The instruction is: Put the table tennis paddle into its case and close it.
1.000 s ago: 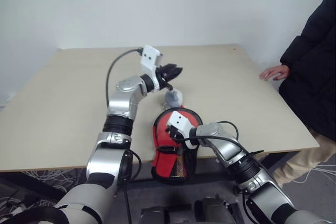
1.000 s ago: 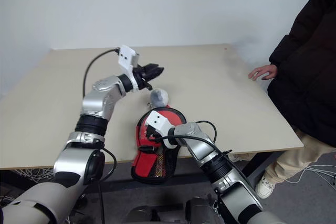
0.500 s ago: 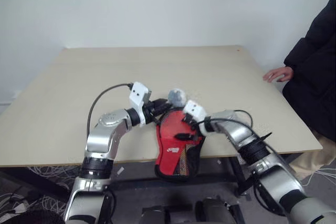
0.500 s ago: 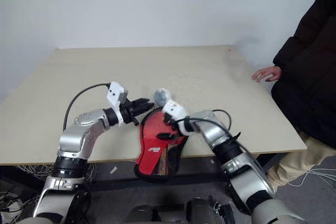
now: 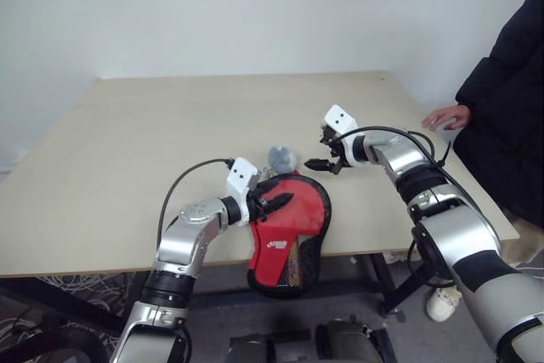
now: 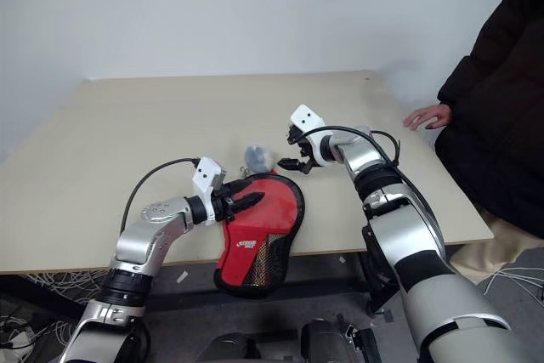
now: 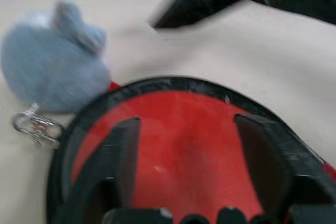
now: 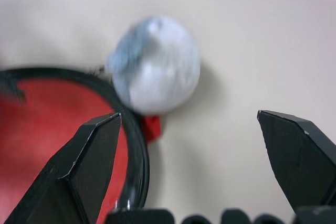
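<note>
Take the case (image 5: 289, 223) as your landmark: it lies at the near edge of the bench (image 5: 127, 142), its round head flat on the top and its narrow mesh end hanging over the edge. Just beyond its head, touching or nearly touching the black rim, sits a small grey-blue fuzzy ball (image 5: 281, 158) with a metal key ring (image 7: 35, 126) beside it on the bench. Farther off, past the case's right side at the far right edge of the bench, a person in a dark jacket (image 5: 510, 99) rests a hand (image 5: 446, 116) on the top, well apart from the case. Your left gripper (image 5: 274, 203) reaches in over the left rim of the case's head, its jaws parted with the red face showing between them in the left wrist view, holding nothing. Your right gripper (image 5: 325, 151) hangs above the bench just right of the fuzzy ball, beyond the case, jaws spread wide and empty. The case shows a red round face inside a black zipper rim, a white logo lower down and dark mesh at the overhanging end. You cannot tell whether the red face is the paddle inside or the case's own panel, nor whether the zipper is shut.
</note>
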